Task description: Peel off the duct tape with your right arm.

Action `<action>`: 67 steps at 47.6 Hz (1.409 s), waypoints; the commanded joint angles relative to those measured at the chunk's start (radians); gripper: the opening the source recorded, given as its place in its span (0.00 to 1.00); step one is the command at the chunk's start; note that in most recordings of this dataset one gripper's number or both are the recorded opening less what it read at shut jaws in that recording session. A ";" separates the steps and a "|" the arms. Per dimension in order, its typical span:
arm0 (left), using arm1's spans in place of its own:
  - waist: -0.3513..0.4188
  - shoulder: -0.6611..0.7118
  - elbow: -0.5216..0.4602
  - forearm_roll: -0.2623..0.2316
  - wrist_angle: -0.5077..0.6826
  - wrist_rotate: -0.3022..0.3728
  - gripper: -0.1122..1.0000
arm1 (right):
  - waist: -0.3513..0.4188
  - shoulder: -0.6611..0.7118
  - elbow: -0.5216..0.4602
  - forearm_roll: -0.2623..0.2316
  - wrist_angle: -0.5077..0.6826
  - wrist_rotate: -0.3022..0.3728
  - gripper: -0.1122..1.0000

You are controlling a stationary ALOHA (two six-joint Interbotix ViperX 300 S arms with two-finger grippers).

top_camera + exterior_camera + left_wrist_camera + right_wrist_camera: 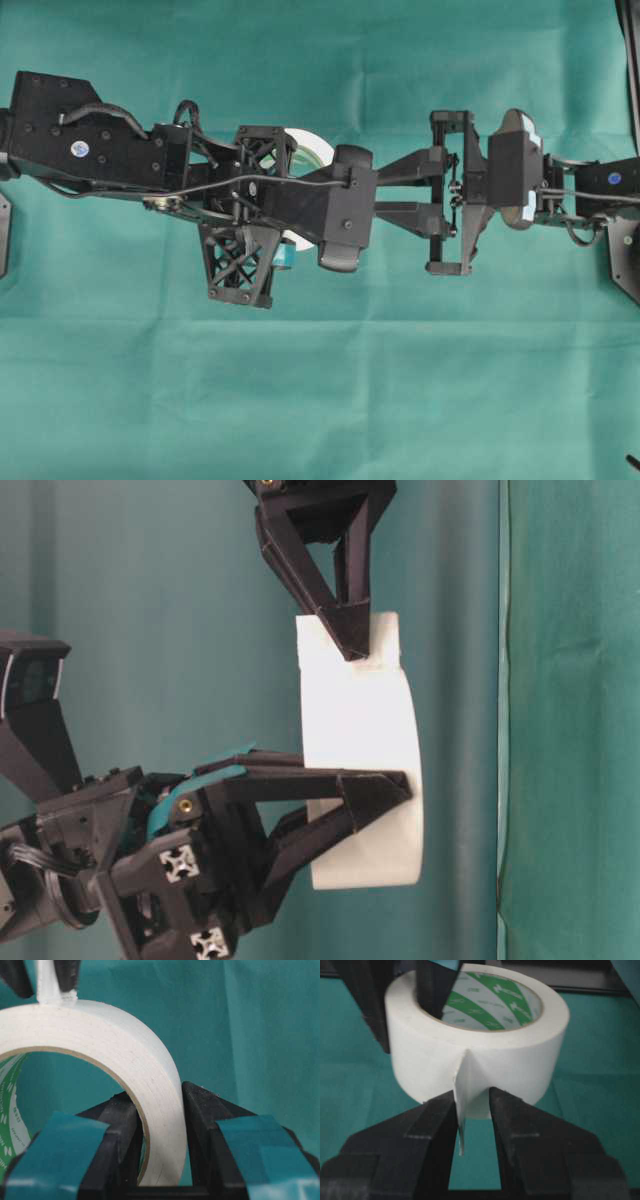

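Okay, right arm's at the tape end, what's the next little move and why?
Probably close the right gripper on the duct tape: its fingers are still apart around the loose strip, and the left gripper clamps the roll's wall steady.

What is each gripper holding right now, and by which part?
The left gripper clamps the tape roll by its wall, one finger inside the core. The right gripper holds nothing yet; its fingers are open around the roll's loose strip end.

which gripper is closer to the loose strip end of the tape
Right. The right gripper is open around the strip end where it lifts off the roll. The left gripper clamps the roll's wall, away from the strip.
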 commanded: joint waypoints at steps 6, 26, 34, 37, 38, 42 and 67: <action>0.003 -0.029 -0.014 0.002 -0.005 0.002 0.28 | 0.006 -0.006 -0.021 -0.003 -0.011 0.000 0.09; 0.002 -0.031 -0.014 0.003 -0.005 0.002 0.28 | 0.006 0.034 -0.048 -0.003 -0.014 -0.002 0.02; 0.003 -0.031 -0.008 0.003 -0.005 0.002 0.28 | 0.006 0.028 -0.044 -0.003 -0.015 -0.002 0.02; 0.002 -0.031 -0.008 0.003 -0.006 0.002 0.28 | 0.006 0.028 -0.043 -0.003 -0.015 -0.002 0.02; 0.002 -0.029 -0.008 0.003 -0.006 0.002 0.28 | 0.006 0.028 -0.043 -0.002 -0.015 -0.002 0.02; 0.002 -0.031 -0.008 0.003 -0.006 0.002 0.28 | 0.006 0.028 -0.043 -0.002 -0.015 -0.002 0.02; -0.097 -0.031 0.012 0.002 -0.005 0.083 0.28 | -0.037 0.028 -0.032 0.002 -0.015 -0.005 0.02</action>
